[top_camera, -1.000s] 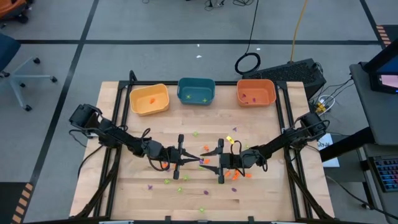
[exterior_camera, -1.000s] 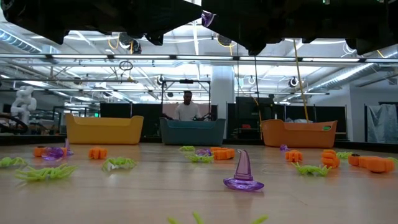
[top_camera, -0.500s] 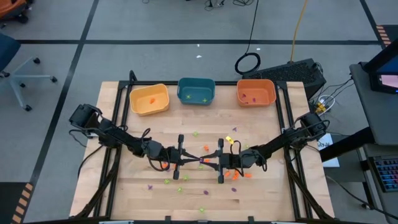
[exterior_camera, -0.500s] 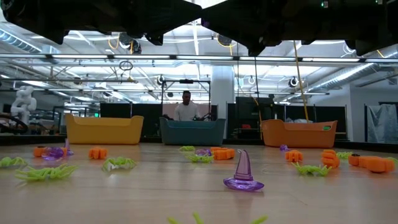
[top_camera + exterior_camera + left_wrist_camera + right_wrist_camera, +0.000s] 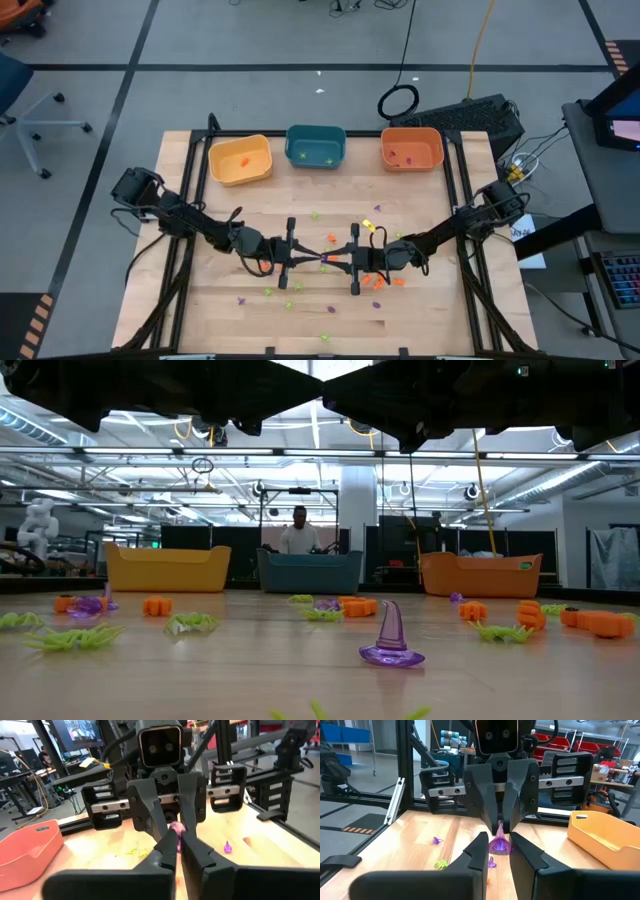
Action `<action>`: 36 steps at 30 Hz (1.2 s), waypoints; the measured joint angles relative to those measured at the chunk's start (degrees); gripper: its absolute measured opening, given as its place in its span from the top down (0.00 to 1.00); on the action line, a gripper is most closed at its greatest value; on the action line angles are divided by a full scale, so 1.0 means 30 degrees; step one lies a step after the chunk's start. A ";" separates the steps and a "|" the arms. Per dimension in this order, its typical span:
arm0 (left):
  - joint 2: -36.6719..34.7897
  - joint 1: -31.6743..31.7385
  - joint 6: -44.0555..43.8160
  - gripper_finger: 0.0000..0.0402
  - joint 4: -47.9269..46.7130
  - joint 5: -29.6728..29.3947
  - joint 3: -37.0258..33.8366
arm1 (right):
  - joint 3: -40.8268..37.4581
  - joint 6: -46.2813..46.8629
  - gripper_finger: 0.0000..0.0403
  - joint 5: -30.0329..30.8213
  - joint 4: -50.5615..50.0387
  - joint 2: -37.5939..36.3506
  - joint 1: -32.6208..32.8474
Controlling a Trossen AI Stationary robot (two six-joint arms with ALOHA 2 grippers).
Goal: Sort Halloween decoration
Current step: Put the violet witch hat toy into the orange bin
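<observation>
The tabletop (image 5: 200,320) carries most of the work not yet done. By my count at least a dozen loose trinkets (image 5: 377,281) lie across its middle and near half, orange, green and purple mixed. They are too small for an exact tally, and the arms hide some. The low view shows green spiders, orange pieces and a purple hat standing upright (image 5: 391,635), all unsorted.

There are two arms, and both reach to the centre of the tabletop, where the left claw (image 5: 314,257) and right claw (image 5: 333,260) meet tip to tip above the surface. Between them is one purple trinket (image 5: 499,845), held in the air. The right wrist view shows the right claw's fingers pinched on its wide base, while the left claw's fingers are drawn together on its narrow top. Both claws are therefore closed on the same piece. I read this as a hand-over from one arm to the other, not yet finished.

Three bins stand in a row along the far edge:
- **Yellow bin** (image 5: 240,140): holds one orange piece, as far as I can see.
- **Teal bin** (image 5: 316,130): holds one or two green pieces.
- **Orange bin** (image 5: 411,132): holds two or three purple specks.

That makes roughly five pieces binned against a dozen or more outside, so I judge the sorting to be in its early part. The colour rule seems to be orange to yellow, green to teal and purple to orange. If so, the held purple piece belongs in the orange bin, on the right arm's side.
</observation>
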 joint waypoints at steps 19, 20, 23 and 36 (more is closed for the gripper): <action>-0.3988 -0.0073 -0.0951 0.44 -0.5531 -0.2428 -0.0026 | 0.0007 -0.0512 0.89 0.0124 -0.0448 -0.0627 -0.0679; -0.4399 -0.0073 -0.1010 0.44 -0.6099 -0.2438 -0.0029 | 0.0007 -0.0510 0.89 0.0124 -0.0654 -0.0919 -0.0764; -0.5571 -0.0073 -0.1158 0.44 -0.7861 -0.2453 -0.0041 | 0.0007 -0.0510 0.89 0.0200 -0.2300 -0.2271 -0.1121; -0.6296 0.1068 -0.2328 0.44 -0.9392 -0.2690 -0.0589 | 0.0007 -0.0363 0.89 0.2482 -1.5089 -1.0453 -0.4813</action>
